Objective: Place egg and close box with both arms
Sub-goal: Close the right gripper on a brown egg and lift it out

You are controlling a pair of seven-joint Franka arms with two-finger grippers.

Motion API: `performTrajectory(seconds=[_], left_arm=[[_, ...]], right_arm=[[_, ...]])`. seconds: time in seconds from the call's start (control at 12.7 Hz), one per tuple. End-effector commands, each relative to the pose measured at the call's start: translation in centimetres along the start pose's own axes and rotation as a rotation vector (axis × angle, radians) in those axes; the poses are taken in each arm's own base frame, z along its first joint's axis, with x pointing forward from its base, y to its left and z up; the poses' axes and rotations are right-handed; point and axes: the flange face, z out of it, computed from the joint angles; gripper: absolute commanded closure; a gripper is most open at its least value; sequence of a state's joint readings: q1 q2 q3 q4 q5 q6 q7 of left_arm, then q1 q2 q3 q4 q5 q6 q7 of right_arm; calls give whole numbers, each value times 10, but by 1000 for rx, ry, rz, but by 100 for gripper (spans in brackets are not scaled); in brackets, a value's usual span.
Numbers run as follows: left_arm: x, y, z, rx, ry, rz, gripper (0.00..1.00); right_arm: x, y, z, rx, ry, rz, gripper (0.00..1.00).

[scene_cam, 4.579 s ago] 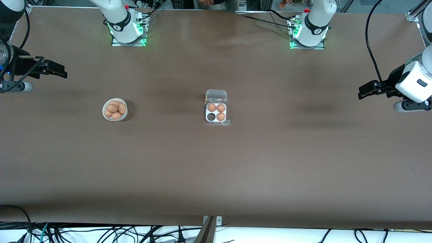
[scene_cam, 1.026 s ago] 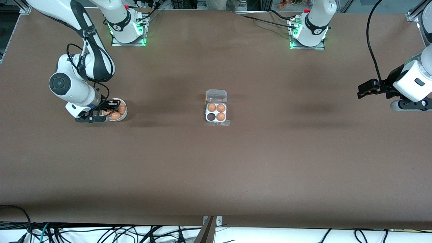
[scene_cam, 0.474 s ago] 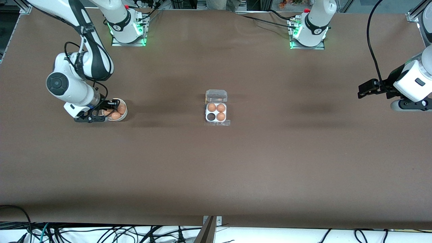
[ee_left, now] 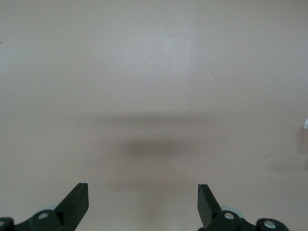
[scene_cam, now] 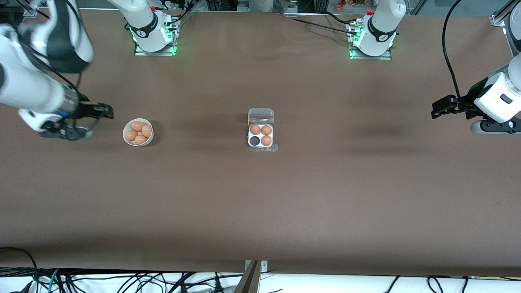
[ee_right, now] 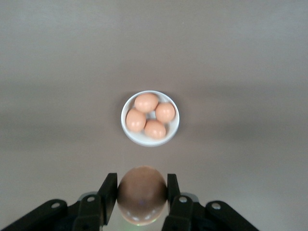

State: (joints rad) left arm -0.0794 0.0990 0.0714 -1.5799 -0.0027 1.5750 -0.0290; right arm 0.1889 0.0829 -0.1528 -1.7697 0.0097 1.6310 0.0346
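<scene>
The right gripper point(scene_cam: 106, 111) is showing in the front view, but the egg point(ee_right: 142, 193) is not visible there. The right wrist view's edge is cutting off the fingers' point(ee_right: 109, 190) bases.

A white bowl point(scene_cam: 138, 132) (four brown eggs inside) sits on the brown table point(scene_cam: 260, 195).

two white arms with rounded shells and black joint bands rise from bases ringed in green light. the right arm point(scene_cam: 36, 87) has a black elbow cover, the left arm point(scene_cam: 494, 97) a grey wrist. black cables loop along both. each ends in black angular fingers point(ee_left: 77, 202) with small round screws.
</scene>
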Motion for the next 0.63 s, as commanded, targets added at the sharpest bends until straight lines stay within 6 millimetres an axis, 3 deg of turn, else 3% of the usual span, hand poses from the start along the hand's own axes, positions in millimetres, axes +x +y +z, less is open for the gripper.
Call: performTrajectory(seconds=[0.0,0.16,0.24,0.32,0.55], left_arm=[[1,1,-5,3,7,27,0],[1,2,-5,3,7,29,0],[1,2,-5,3,7,29,0],[1,2,-5,3,7,29,0],[1,2,-5,3,7,29,0]], right_arm=[[-6,0,-61,22,-9,5,100],[-7,-7,-70,22,3,1,100],[2,-15,-65,28,-5,34,100],[9,-37,-65,38,1,48,100],[28,-118,-37,52,2,99,100]])
